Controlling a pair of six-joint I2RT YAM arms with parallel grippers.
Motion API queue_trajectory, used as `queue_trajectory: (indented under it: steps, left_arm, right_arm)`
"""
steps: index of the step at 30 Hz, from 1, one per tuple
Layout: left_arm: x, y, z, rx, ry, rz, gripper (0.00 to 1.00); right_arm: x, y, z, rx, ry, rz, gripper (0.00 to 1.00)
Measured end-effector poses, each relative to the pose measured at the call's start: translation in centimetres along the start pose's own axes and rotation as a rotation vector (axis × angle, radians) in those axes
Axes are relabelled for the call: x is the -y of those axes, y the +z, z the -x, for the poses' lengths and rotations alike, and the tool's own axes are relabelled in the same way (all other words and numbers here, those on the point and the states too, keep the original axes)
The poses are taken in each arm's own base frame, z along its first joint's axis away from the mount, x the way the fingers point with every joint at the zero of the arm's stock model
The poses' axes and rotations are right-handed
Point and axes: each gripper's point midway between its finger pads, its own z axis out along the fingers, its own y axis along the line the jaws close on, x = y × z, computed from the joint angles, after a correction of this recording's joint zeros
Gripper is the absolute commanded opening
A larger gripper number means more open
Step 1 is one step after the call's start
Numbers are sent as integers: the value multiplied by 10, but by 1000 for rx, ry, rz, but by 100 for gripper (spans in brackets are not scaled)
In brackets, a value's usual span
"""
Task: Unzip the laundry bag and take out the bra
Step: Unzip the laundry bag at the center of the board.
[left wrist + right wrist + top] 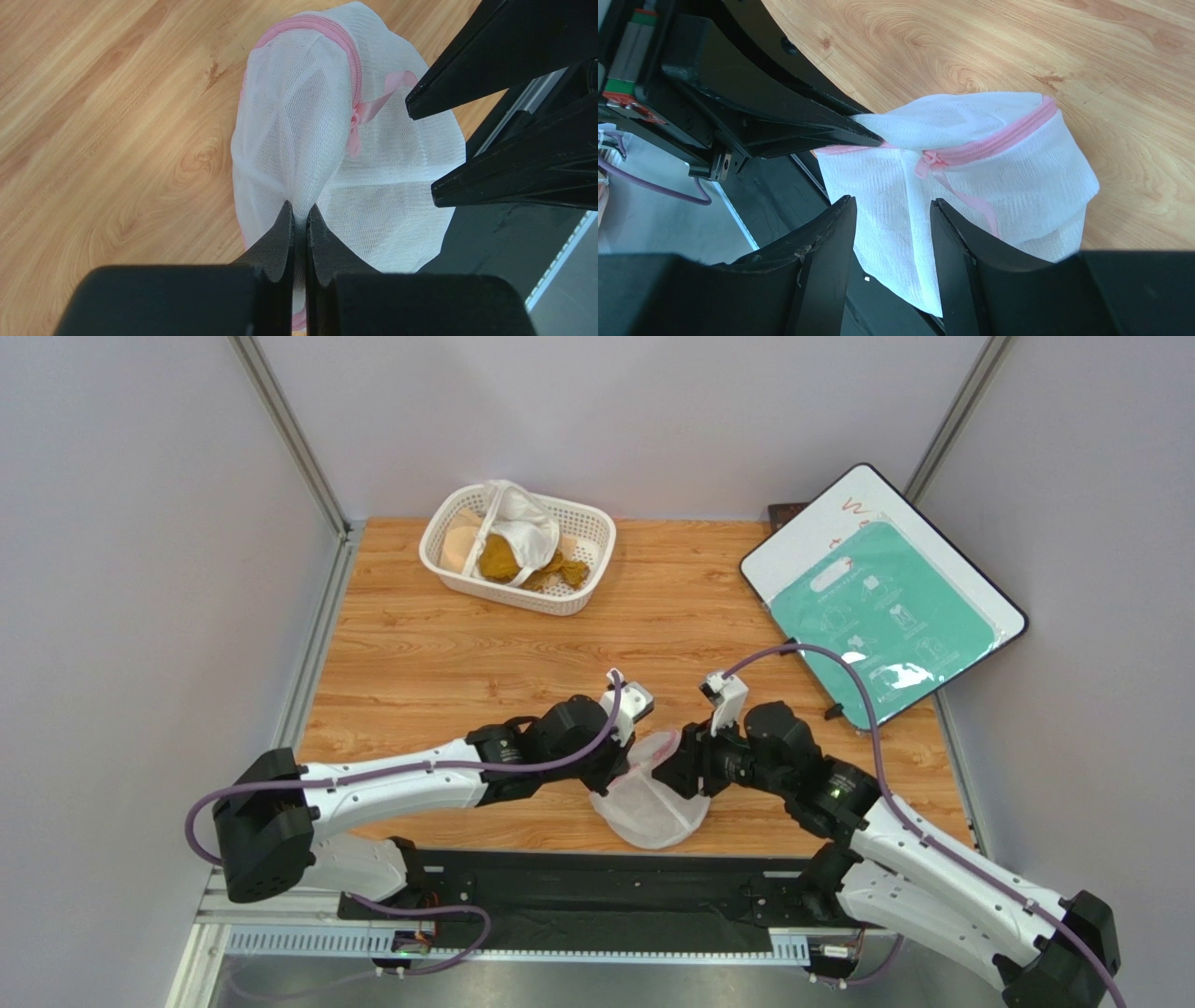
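The laundry bag (650, 798) sits at the middle of the table's (449, 644) near edge. Its pink zipper looks closed as far as it shows, so the unzipping step is in hand. No bra shows in the bag; what looks like a white one lies in the basket. The left claw (300, 210) is pressed together on a fold of the bag's mesh, anchoring it. The right claw (892, 206) stands spread, fingers either side of the mesh just below the zipper pull (926, 159), pinching nothing. Next, I judge, it must shift onto that pull, pinch it, and draw it along the trim.
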Motion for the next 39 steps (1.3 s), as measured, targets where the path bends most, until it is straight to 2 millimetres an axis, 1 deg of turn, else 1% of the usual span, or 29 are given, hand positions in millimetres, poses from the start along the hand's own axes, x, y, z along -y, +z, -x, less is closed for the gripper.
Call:
queue_trajectory:
  steps: [6,8,15,21,25,28,31,32,35,37,39]
  left_arm:
    - [3,-8,-4,-20,-15,-17,0]
    - [4,-10,-5,-25,-18,-23,0]
    - [5,-13,-5,-29,-26,-27,0]
    - [4,-14,-7,-36,-31,-21,0]
    - [3,-14,-9,-46,-32,-14,0]
    - [2,-15,-9,-47,-32,-11,0]
    - [3,-15,-6,-43,-33,-11,0]
    - [3,-16,-5,-42,-34,-12,0]
    - [3,-16,-6,-43,-38,-11,0]
    - [3,-16,-6,-45,-40,-10,0]
    - [3,-16,-6,-46,-41,-10,0]
  right_arm:
    - [-3,3,9,2,-13,-19,46]
    - [-3,6,9,-6,-13,-27,45]
    - [-1,16,-6,-61,-24,-59,43]
    - [-9,14,-13,-71,-50,-85,42]
    - [-12,6,-4,-37,-87,-165,43]
    - [-21,-3,12,13,-101,-191,43]
    - [-26,-4,22,42,-95,-197,42]
    - [-27,-2,22,38,-93,-201,42]
    - [-29,8,9,-8,-97,-202,42]
    - [-35,16,0,-39,-95,-182,41]
    - [-40,22,-4,-55,-89,-166,42]
